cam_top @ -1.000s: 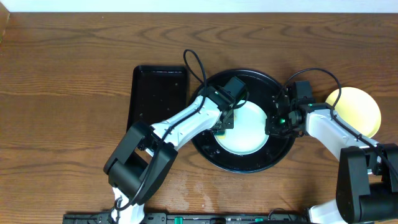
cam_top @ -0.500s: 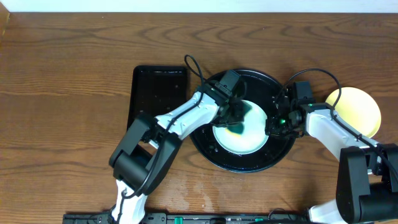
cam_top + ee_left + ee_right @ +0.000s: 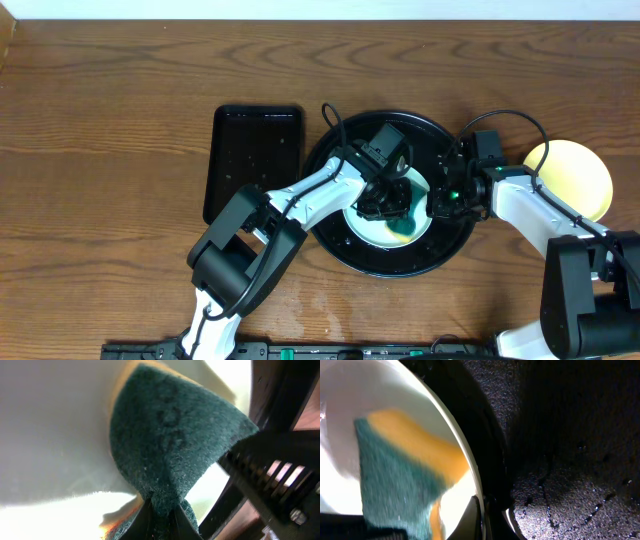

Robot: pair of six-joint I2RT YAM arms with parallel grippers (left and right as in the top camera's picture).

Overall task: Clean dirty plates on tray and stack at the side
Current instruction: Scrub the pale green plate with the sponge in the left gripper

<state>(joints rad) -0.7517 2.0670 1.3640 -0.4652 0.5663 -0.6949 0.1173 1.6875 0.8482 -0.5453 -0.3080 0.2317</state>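
A pale mint-blue plate [image 3: 372, 222] lies in the round black tray [image 3: 345, 250]. My left gripper [image 3: 397, 215] is shut on a green and yellow sponge [image 3: 403, 226] and presses it on the plate's right part; in the left wrist view the sponge [image 3: 165, 440] is in the middle of the frame, pinched between my jaws [image 3: 162, 522]. My right gripper [image 3: 436, 203] is shut on the plate's right rim; in the right wrist view the jaws [image 3: 482, 520] clamp the rim [image 3: 465, 455], with the sponge [image 3: 395, 475] beside them. A pale yellow plate [image 3: 575, 175] lies on the table at the right. A third plate is not seen.
A smaller rectangular black tray [image 3: 250, 160] lies left of the round tray. The wooden table [image 3: 110, 150] stretches to the left. The round tray's floor [image 3: 570, 435] is wet and speckled.
My left gripper has swept the sponge from the plate's left part across to its right part, near the right gripper. The right gripper has stayed on the rim.
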